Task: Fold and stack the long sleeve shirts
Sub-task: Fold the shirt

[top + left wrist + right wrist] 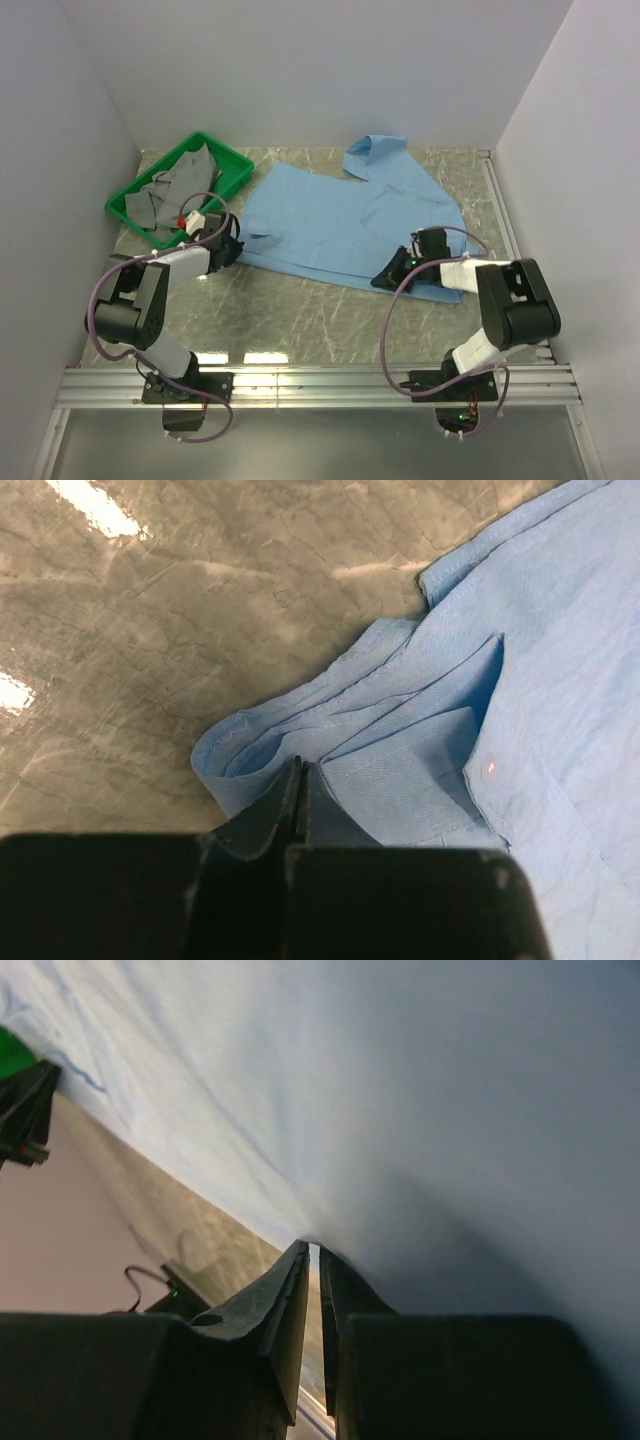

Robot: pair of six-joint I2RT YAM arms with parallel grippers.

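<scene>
Top external view: we see light blue shirt (340, 215) spread flat mid-counter (300, 310), a sleeve toward far wall. We note left pincer (236, 244) pinched tight on cuffed sleeve fold at shirt's left edge; right pincer (383, 279) narrow, gripping cloth at near-right hem. Green tray (122, 205) holding grey clothes (175, 185) sits far left, near shirt.

The light blue long-sleeved shirt (340, 215) is thin woven cloth, matt, with fine wrinkles. The grey marble-patterned bench (300, 312) looks smooth and glossy, reflecting light. The green rectangular tray (230, 168) looks like smooth plastic.
</scene>
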